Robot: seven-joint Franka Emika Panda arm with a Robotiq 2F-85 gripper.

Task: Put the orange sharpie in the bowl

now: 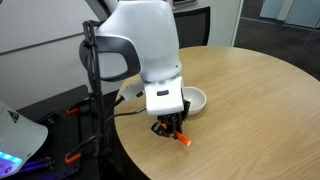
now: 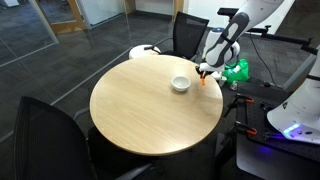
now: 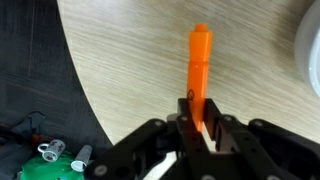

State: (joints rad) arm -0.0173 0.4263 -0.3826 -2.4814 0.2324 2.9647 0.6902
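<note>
The orange sharpie is a slim bright orange marker clamped between my gripper's black fingers. In the wrist view it sticks out ahead of the jaws over the wooden table. In an exterior view my gripper holds the sharpie just above the table edge, close in front of the white bowl. In another exterior view the gripper and sharpie are to the right of the bowl. The bowl's rim shows at the wrist view's right edge.
The round wooden table has black chairs around it. A green object lies beside the table near the arm, also in the wrist view. Cables hang by the table edge.
</note>
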